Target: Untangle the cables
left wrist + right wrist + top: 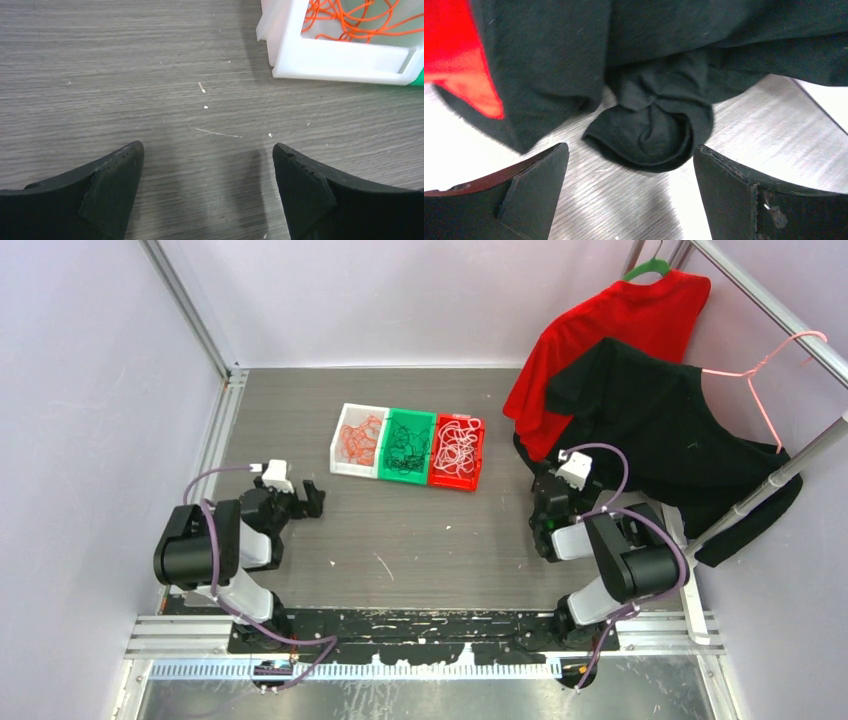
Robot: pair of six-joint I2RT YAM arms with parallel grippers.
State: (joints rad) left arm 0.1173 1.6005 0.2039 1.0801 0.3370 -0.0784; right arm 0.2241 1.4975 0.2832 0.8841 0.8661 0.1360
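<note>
We saw curly cables point(406, 448), no clear axis, in left-right bin row point(403, 478); left wrist showed just orange strands point(350, 20); left fingers point(107, 185), right fingers point(734, 195) wide.

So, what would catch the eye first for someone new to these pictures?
Three bins stand in a row on the table: a white bin of orange cables, a green bin of black cables, a red bin of white cables. At the right hang a red shirt and a black shirt. The left gripper and the right gripper are open and empty.
</note>
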